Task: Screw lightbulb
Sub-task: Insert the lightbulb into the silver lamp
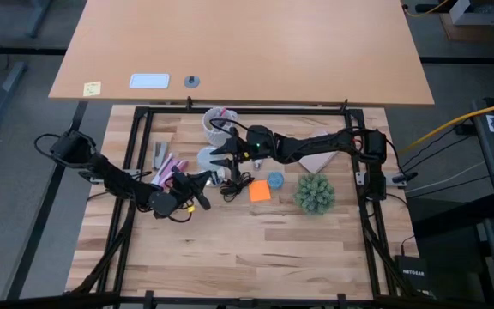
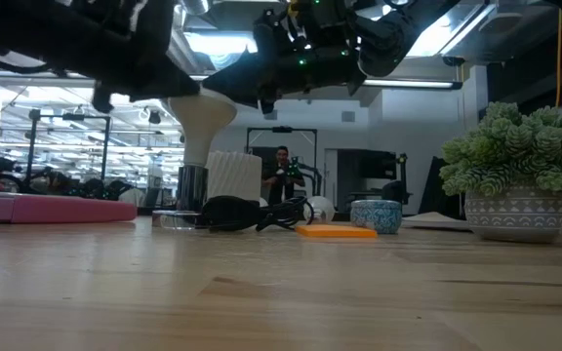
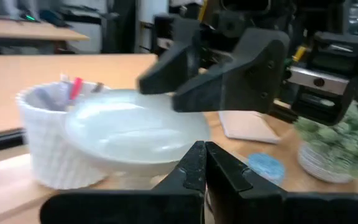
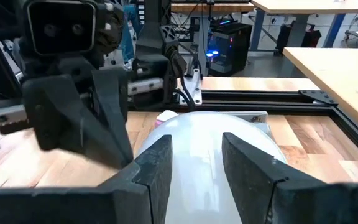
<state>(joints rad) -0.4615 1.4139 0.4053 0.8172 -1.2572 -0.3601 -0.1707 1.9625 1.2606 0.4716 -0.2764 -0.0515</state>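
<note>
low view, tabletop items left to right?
pink case → lightbulb standing upright over the socket → black cord → orange sticky note → blue bowl → potted plant

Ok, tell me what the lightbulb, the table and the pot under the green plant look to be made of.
Lightbulb: matte white frosted dome, probably glass or plastic; no sharp glints either way.
Table: pale wood with visible grain and plank seams, lightly sheened.
Pot: likely glazed ceramic, pale grey with a white printed pattern; painted plastic is possible.
</note>
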